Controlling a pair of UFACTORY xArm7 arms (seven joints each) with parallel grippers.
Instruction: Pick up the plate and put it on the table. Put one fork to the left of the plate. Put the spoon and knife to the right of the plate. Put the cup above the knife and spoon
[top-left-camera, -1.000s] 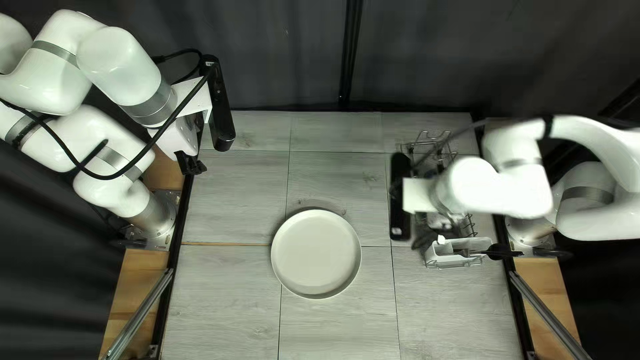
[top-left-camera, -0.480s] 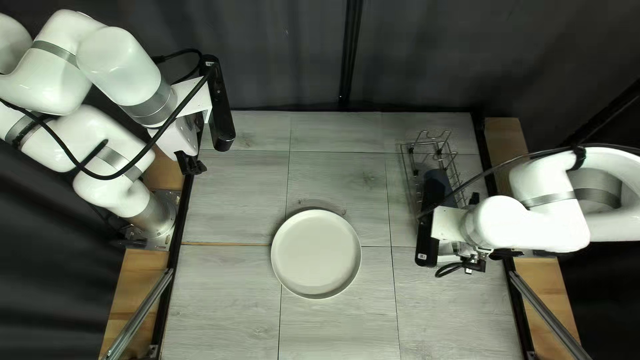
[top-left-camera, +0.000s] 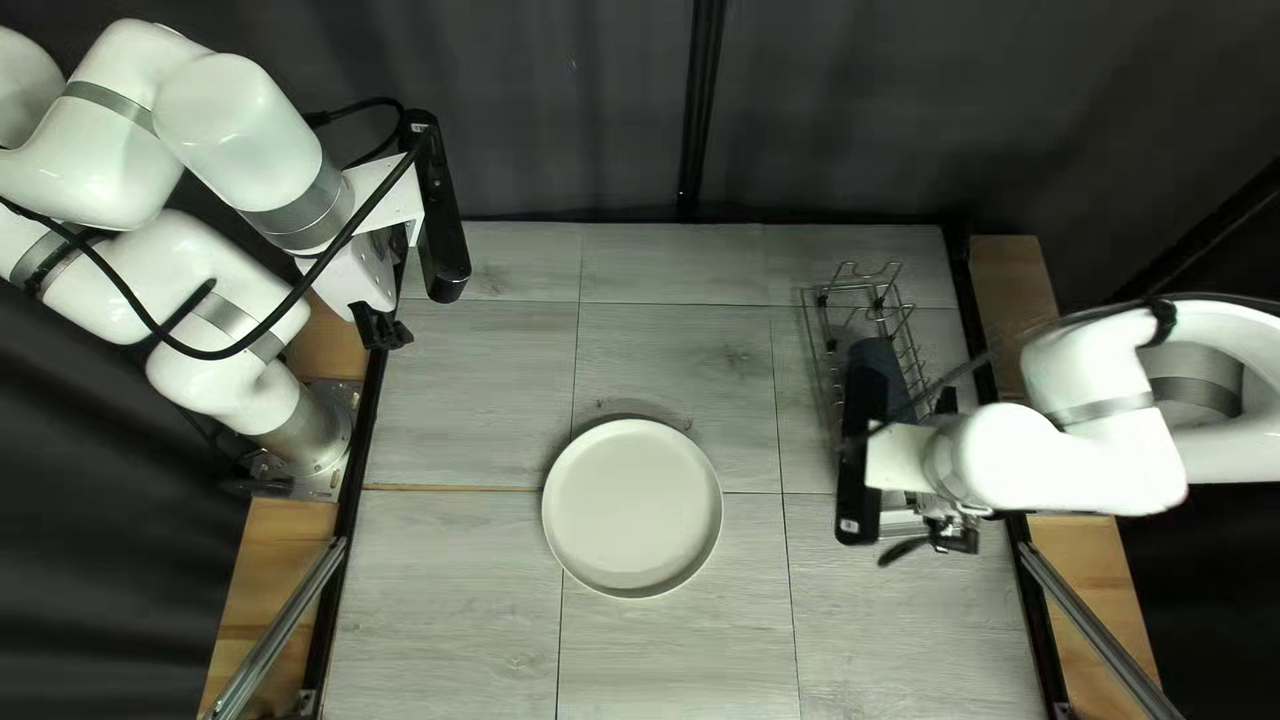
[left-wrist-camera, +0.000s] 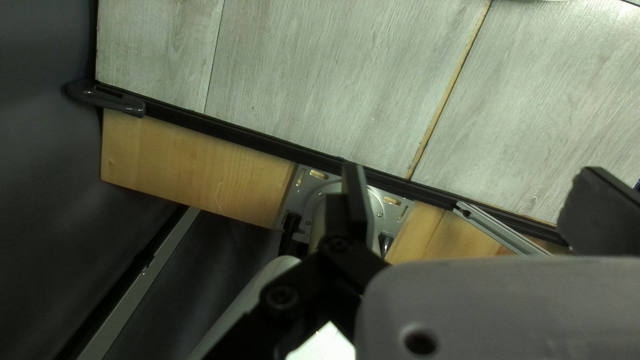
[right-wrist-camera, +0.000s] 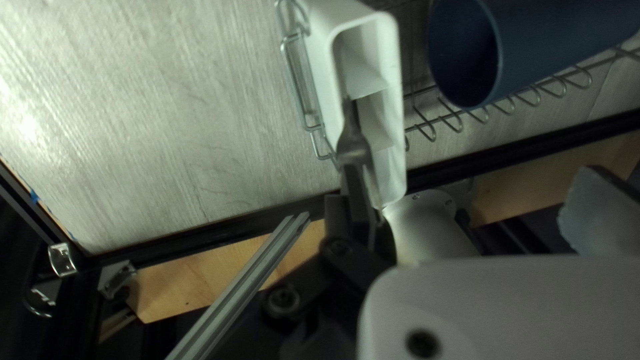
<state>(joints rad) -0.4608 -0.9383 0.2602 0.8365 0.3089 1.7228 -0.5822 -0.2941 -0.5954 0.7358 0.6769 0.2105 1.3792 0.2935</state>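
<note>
A pale plate (top-left-camera: 632,508) lies on the table. My left gripper (top-left-camera: 383,327) hangs over the table's left edge; in its wrist view my left gripper (left-wrist-camera: 473,175) is open and empty. My right gripper (top-left-camera: 930,536) is above the white cutlery holder. In its wrist view my right gripper (right-wrist-camera: 470,172) stands open. One finger overlaps a metal fork (right-wrist-camera: 353,143) over the white holder (right-wrist-camera: 323,70); contact cannot be told. A dark rounded utensil (right-wrist-camera: 385,241) is partly hidden behind that finger. The dark blue cup (right-wrist-camera: 533,47), also a cup (top-left-camera: 876,358) in the top left view, lies on its side.
A wire rack (top-left-camera: 854,287) stands at the right of the table, holding the cup, and its wires (right-wrist-camera: 460,120) run beside the holder. Black rails (top-left-camera: 1034,600) edge the table. The right arm covers part of the rack.
My right arm has swung rightward and toward the near edge, from above the rack to the cutlery holder, uncovering the cup, then shifted slightly farther nearward. The left arm and plate have not moved.
</note>
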